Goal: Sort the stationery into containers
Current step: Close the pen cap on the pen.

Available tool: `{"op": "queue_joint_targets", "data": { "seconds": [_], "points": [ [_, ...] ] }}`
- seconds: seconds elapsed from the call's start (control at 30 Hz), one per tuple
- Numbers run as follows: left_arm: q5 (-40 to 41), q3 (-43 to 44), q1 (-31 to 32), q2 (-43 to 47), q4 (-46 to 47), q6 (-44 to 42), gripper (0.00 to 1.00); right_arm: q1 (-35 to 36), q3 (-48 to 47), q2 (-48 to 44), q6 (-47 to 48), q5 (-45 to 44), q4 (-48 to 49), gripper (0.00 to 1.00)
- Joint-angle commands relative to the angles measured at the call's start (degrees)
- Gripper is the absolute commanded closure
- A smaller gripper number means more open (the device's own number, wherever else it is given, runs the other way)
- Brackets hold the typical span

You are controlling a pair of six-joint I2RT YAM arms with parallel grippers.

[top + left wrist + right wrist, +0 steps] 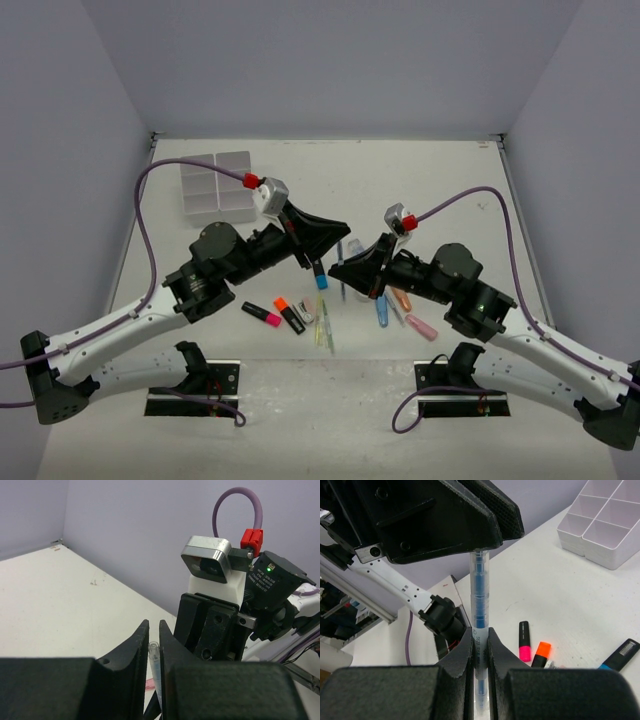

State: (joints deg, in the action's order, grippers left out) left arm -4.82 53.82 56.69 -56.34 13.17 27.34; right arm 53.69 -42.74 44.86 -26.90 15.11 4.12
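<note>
the clear pen (478,595), a see-through barrel with a blue core, hangs in the air above the middle of the table (450,190), caught at both ends. the right pincer (480,632) is closed on its lower part, the two black fingers pressed against the barrel on either side. the left pincer (482,542) is clamped on the upper end, where the barrel runs in under its fingertips. in the left wrist view the pen's clear end shows in the narrow slot between that pincer's fingers (170,645), which sit tight against it. from above, the two pincers meet tip to tip near the table's centre, and the pen itself shows as a thin bluish line there. below and beside them the other stationery lies loose on the table: a pink-ended highlighter (261,314) just beside an orange-ended highlighter (289,314), a blue-ended highlighter (320,276) under the left pincer, some thin pens (322,325) lying close together, and an orange eraser (402,298) and a pink eraser (421,327) under the right arm. the white tray (186,190) with its six square compartments stands well apart at the far left of the table.
</note>
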Motion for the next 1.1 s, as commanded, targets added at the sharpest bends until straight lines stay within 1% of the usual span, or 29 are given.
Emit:
{"op": "queue_joint_targets", "data": {
  "seconds": [0.0, 0.2, 0.3, 0.47, 0.63, 0.8, 0.87, 0.93, 0.97, 1.0, 1.07],
  "points": [
    [-1.1, 1.7, 0.3, -0.3, -0.8, -0.9, 0.95, 0.3, -2.3, -0.4, 0.9, 0.8, 0.5, 1.00],
    [-3.1, -0.5, 0.3, -0.9, 0.1, 0.3, 1.00, 0.2, -4.6, -0.5, 1.7, -0.7, -0.8, 1.00],
    [-4.1, -1.8, 0.3, -1.2, 0.2, 1.8, 1.00, 0.2, -6.8, -0.3, 2.7, -3.1, -1.1, 1.00],
    [-4.4, -5.8, 0.8, -1.2, 0.4, 4.6, 1.00, 0.2, -16.2, 3.2, 7.5, -6.8, -3.7, 1.00],
    [-3.7, -9.2, 2.1, -1.1, 1.2, 6.4, 1.00, -0.6, -26.3, 8.0, 9.8, -8.7, -5.4, 1.00],
    [-2.4, -12.9, 3.3, 0.1, 2.5, 8.2, 1.00, -3.6, -31.4, 10.1, 8.4, -8.5, -5.3, 1.00],
    [-0.3, -13.5, 3.3, 1.5, 1.5, 7.9, 1.00, -3.9, -31.4, 10.0, 8.6, -6.3, -5.0, 1.00],
    [1.7, -12.4, 3.3, 2.2, -0.9, 7.4, 1.00, -3.9, -29.5, 10.0, 9.2, -3.1, -5.0, 1.00],
    [3.7, -10.4, 3.3, 2.7, -3.3, 6.7, 0.95, -3.7, -27.1, 9.9, 9.8, 0.0, -5.2, 1.00],
    [4.4, -9.7, 3.3, 2.8, -4.1, 6.1, 0.93, -3.6, -26.3, 9.9, 10.0, 1.9, -5.1, 1.00],
    [7.4, -6.2, 3.3, 3.2, -7.8, 4.3, 0.72, -3.2, -22.2, 9.0, 10.3, 4.7, -4.7, 1.00]
  ]
}}
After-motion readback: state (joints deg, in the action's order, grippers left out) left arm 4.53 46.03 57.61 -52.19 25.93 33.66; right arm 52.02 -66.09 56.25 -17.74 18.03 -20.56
